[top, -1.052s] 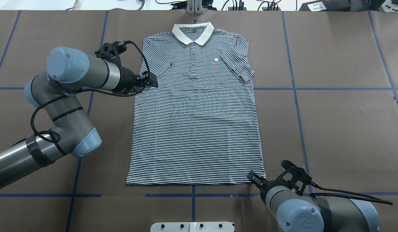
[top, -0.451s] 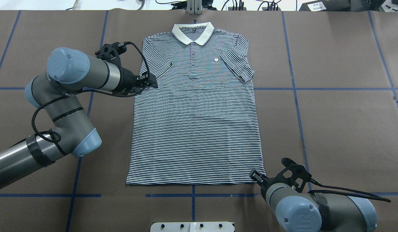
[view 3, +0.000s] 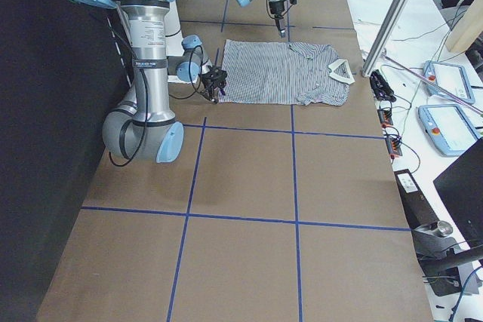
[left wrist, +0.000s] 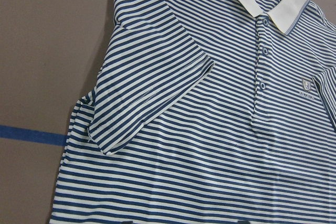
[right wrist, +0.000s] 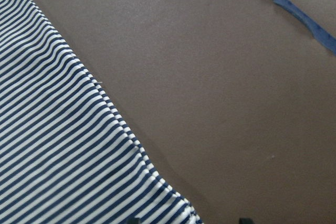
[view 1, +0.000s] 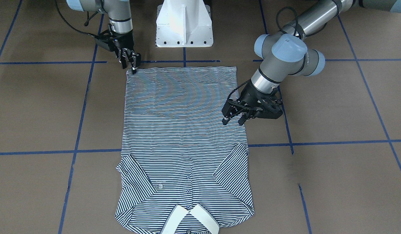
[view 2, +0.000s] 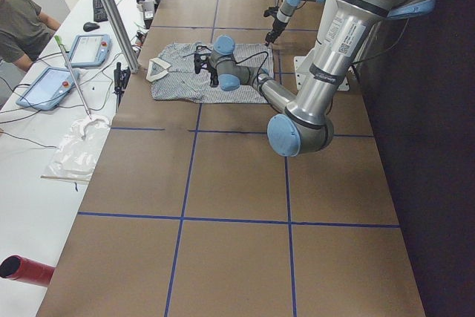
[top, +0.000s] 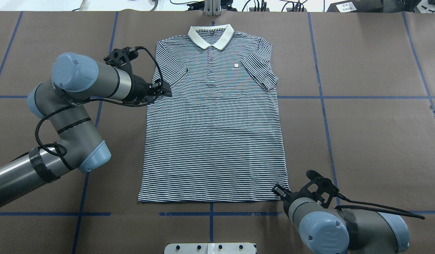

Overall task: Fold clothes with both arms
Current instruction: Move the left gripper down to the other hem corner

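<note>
The shirt (right wrist: pixel 58 145) fills the lower left part, with thin navy and white stripes. Its stitched edge runs as a diagonal from the top left corner down to the bottom middle and is slightly wavy. The rest is brown worktop (right wrist: pixel 220 93), and a blue tape (right wrist: pixel 296 17) crosses its top right corner. At the bottom border, two dark tips of the fingers (right wrist: pixel 244 220) show well apart, and the shirt edge ends between them.

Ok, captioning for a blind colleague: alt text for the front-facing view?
A striped polo shirt lies flat on a brown table, collar toward the camera. The right gripper is at a hem corner; the left gripper, open, is over the shirt's side edge.
</note>
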{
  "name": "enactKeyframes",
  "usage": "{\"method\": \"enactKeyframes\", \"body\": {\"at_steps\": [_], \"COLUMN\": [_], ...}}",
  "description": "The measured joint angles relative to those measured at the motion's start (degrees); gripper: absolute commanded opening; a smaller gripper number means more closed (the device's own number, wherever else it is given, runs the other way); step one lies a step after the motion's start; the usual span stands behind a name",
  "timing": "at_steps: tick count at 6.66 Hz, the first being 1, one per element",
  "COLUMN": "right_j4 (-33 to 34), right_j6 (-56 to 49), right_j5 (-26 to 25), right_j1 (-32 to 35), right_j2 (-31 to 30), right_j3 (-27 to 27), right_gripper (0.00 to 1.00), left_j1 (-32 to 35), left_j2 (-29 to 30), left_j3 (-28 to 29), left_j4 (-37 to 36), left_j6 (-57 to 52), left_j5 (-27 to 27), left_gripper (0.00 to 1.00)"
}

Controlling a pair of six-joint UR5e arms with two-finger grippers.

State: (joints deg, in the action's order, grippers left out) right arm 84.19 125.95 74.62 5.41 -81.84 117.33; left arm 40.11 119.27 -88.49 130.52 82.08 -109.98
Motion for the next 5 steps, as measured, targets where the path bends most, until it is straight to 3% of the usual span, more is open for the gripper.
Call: {"method": "enactKeyframes", "body": {"at_steps": [1, 2, 3, 5], "right_j4": [0.0, 0.0, 0.0, -0.1], "right_j6": [0.0, 0.0, 0.0, -0.1], "right_j5": [0.0, 0.0, 0.0, 0.3], "right_j1": [0.1, 0.1, 0.1, 0.2], "right_j2": [0.2, 0.2, 0.2, 0.2], "right_j3": [0.0, -0.1, -0.1, 0.0], "right_gripper": [0.43, 0.16, 0.0, 0.0], "left_j1": [0.0, 0.0, 0.0, 0.0], "left_j2": [0.0, 0.0, 0.0, 0.0], "left_j3": [0.0, 0.0, 0.0, -0.1], "left_j4": [0.0, 0.0, 0.1, 0.1], "left_j6": [0.0, 0.0, 0.0, 0.1], "left_j5": [0.0, 0.0, 0.0, 0.0], "left_gripper": [0.73, 0.73, 0.73, 0.73]}}
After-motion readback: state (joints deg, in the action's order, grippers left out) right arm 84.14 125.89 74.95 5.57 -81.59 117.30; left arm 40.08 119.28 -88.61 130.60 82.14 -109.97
